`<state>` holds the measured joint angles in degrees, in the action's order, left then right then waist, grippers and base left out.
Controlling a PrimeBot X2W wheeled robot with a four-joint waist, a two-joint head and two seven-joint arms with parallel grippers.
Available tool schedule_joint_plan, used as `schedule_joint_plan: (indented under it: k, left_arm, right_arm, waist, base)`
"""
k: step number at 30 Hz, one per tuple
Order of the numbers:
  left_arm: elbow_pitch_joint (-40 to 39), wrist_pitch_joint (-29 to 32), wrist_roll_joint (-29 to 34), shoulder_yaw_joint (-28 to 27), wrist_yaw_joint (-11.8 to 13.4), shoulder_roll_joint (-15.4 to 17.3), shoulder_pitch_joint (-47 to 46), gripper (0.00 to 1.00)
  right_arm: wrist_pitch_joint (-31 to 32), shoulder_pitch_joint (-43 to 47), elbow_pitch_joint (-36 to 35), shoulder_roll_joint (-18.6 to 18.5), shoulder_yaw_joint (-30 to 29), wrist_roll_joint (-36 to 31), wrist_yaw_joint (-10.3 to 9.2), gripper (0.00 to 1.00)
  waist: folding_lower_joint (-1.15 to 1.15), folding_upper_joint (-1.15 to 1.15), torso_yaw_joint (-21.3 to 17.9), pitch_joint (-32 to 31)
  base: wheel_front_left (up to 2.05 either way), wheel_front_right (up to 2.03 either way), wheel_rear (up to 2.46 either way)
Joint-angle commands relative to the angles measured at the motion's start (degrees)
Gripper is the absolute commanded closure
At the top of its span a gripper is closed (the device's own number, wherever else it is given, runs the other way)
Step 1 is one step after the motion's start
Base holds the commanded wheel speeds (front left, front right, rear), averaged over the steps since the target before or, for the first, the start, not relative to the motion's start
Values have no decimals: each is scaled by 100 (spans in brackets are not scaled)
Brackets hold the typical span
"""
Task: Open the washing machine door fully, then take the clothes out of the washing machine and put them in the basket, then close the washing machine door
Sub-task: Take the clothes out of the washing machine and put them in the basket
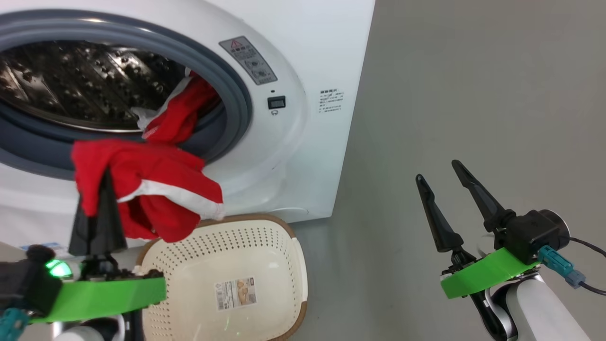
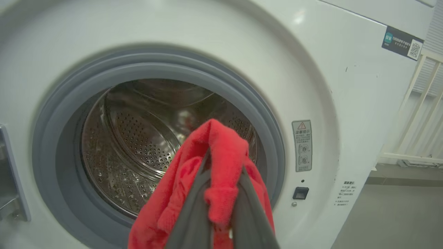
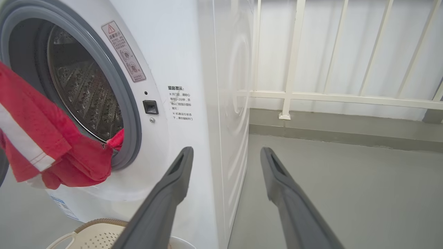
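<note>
A white front-loading washing machine [image 1: 307, 142] stands on a grey floor [image 1: 450, 94], its round opening uncovered. Inside the grey rubber ring [image 1: 239, 94] the perforated steel drum [image 1: 85, 80] shines. A warning sticker [image 1: 247, 60] sits on the white front, to the right of the ring.

The robot's left hand [image 1: 106, 182] is at the near left, just in front of the opening. Its two dark fingers are pressed together, pinching the red clothes [image 1: 156, 189] near their top edge. The cloth is draped over the fingertips and hangs down on both sides, showing a white band across the red. More red cloth, with a scrap of white, lies over the lower right of the rubber ring and meets the held part. Whether it is the same garment cannot be told.

A cream perforated basket [image 1: 265, 246] with a brown rim sits on the floor just in front of the machine, below the hanging clothes. Their lowest fold overlaps the basket's far left rim in the head view; whether it touches cannot be told. A paper label [image 1: 236, 293] lies on the basket's bottom.

The right hand [image 1: 437, 170] is at the near right, over the floor, well apart from the clothes. Its fingers are spread wide and hold nothing. Beyond it, to the right of the machine, a cream railing [image 3: 328, 97] runs along the wall.
</note>
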<state>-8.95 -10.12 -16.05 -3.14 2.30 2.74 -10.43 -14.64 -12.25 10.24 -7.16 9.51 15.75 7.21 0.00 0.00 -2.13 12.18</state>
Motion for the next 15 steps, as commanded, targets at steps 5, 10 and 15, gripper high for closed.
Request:
schedule_joint_plan:
  k: [5,10,15]
  left_arm:
    - [435,-54,-248,65,45,35,-105,100]
    - [1301,-54,-526,233,-13,25,-334,100]
    - [2349,-137,-704,305,-141,23,-740,100]
  right_arm:
    - [-36,-189,-180,-24,71,11,28,0]
    - [-36,-326,-222,-36,62,3,28,0]
    - [-36,-496,-257,-44,92,-12,28,0]
  waist:
    - [0,0,12,376]
    - [0,0,28,683]
    - [0,0,23,999]
  base:
    - [0,0,0]
    - [0,0,0]
    - [0,0,0]
